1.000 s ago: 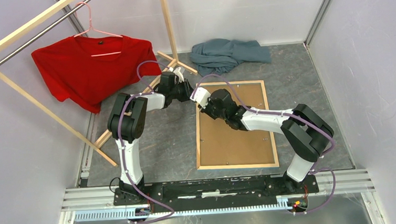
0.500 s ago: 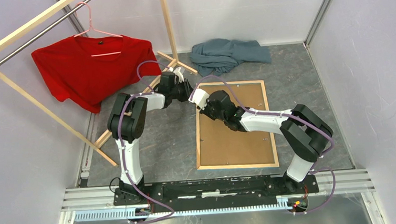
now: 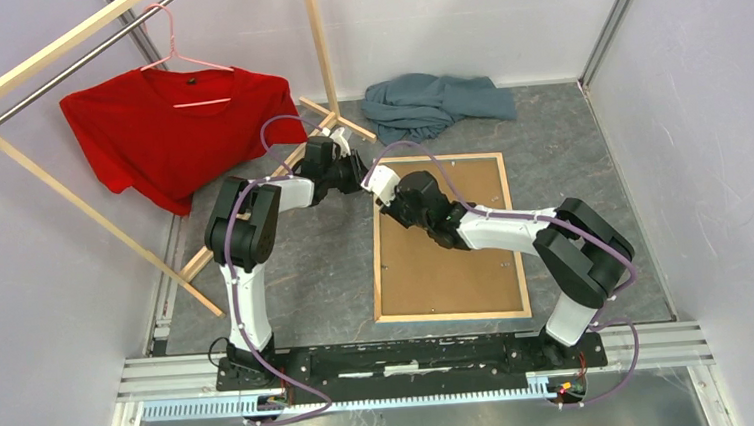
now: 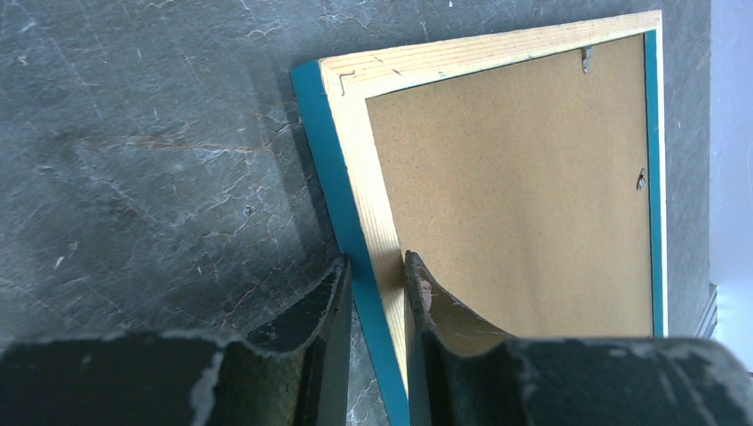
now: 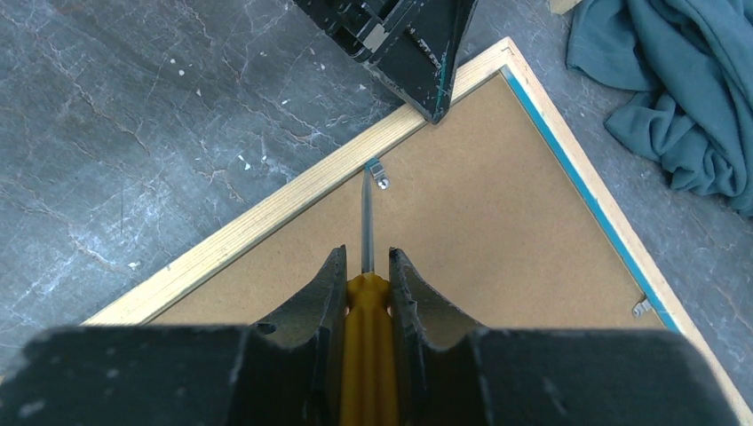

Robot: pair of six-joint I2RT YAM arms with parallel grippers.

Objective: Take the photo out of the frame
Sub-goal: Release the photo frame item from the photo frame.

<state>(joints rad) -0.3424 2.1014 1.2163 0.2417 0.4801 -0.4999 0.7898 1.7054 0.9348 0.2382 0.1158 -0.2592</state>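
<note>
The frame lies face down, its pale wood back and blue edge showing around a brown backing board. The photo is hidden beneath that board. My left gripper is shut on the frame's left rail near the far corner, one finger outside the blue edge and one on the board. My right gripper is shut on a yellow-handled screwdriver. Its thin shaft reaches to a small metal clip at the rail. In the top view both grippers, left and right, meet at that corner.
A grey-blue cloth is crumpled just beyond the frame. A red shirt hangs on a wooden clothes rack at the far left, with the rack's feet near the left arm. More clips sit along the board's edges. Walls close both sides.
The right wrist wavered slightly left and came back. Both grips and the frame stay as they were.
</note>
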